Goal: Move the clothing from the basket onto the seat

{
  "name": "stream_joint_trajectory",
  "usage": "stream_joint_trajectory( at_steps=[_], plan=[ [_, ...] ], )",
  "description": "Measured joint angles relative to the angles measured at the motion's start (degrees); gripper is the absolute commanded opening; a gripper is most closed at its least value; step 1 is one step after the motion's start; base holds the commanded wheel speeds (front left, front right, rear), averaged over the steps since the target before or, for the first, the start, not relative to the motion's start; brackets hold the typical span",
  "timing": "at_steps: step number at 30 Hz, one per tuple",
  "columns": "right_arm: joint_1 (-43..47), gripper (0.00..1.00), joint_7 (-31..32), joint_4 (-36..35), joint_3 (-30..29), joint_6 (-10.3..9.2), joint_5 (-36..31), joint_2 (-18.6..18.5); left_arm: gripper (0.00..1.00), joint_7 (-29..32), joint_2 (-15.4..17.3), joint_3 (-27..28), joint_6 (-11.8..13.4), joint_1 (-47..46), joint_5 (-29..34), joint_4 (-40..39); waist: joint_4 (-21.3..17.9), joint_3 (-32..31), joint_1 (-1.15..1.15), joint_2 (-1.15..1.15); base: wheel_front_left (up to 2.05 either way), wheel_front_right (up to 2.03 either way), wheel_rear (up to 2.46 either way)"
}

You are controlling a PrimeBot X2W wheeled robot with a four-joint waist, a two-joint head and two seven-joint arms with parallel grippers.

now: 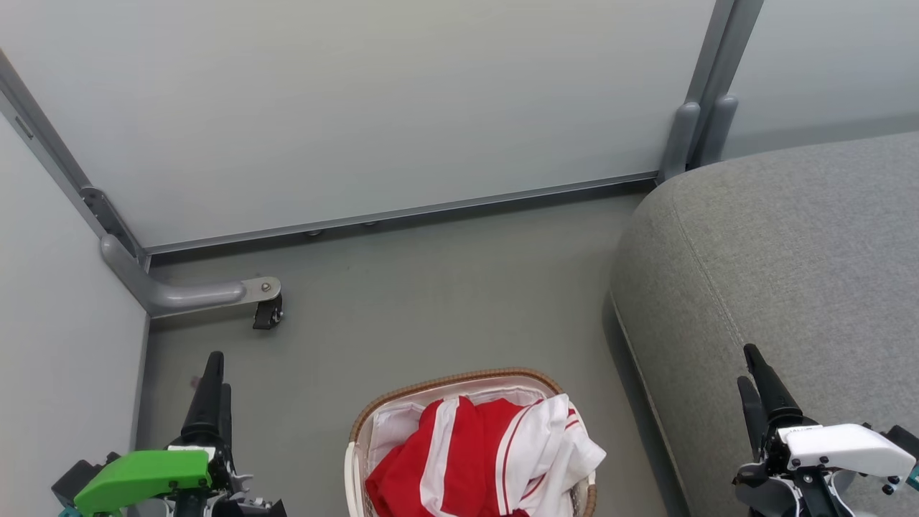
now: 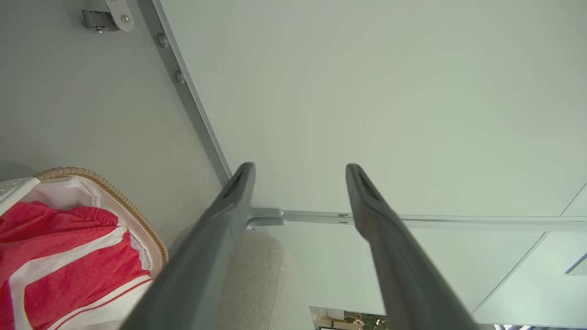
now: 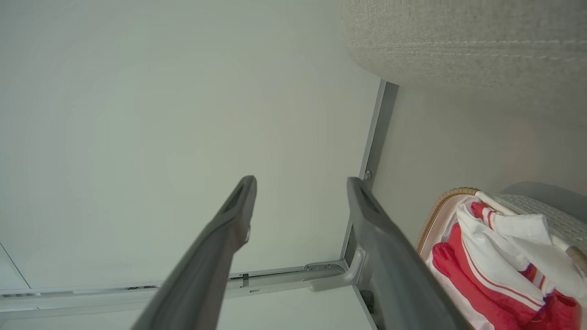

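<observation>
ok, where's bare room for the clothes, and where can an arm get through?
The seat top is bare from its rounded left edge back to the wall panel: set down there. Open floor lies between the basket, the castor foot and the seat's side; an arm should pass. Crowded: the basket itself, heaped with clothing spilling over its right rim.

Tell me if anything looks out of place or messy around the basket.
The clothing is heaped loosely in the basket, and its white part spills over the rim on the side nearest the sofa. Nothing looks damaged.
</observation>
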Motion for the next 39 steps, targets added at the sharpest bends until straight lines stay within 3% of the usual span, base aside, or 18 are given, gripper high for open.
stream_joint_trajectory(
  at_steps=[16,27,39],
  plan=[
    [0.04,1.0,-3.77,-3.38,-1.16,0.0,-18.36,-0.15,1.0,-3.7,0.04,-1.51,0.02,0.02,14.94,-2.49,0.03,-0.17,0.0,0.0,0.0,0.0,0.0],
    [0.42,1.0,-6.02,-7.1,0.16,0.0,-33.83,-0.32,1.0,-5.91,0.1,-3.41,1.76,0.02,27.88,-4.64,0.0,-0.13,0.0,0.0,0.0,0.0,0.0],
    [1.38,1.0,-8.08,-6.17,1.57,0.0,-45.06,-0.43,1.0,-8.14,0.14,-5.55,2.27,1.46,40.03,-4.47,-0.11,-0.27,0.0,0.0,0.0,0.0,0.0]
  ],
)
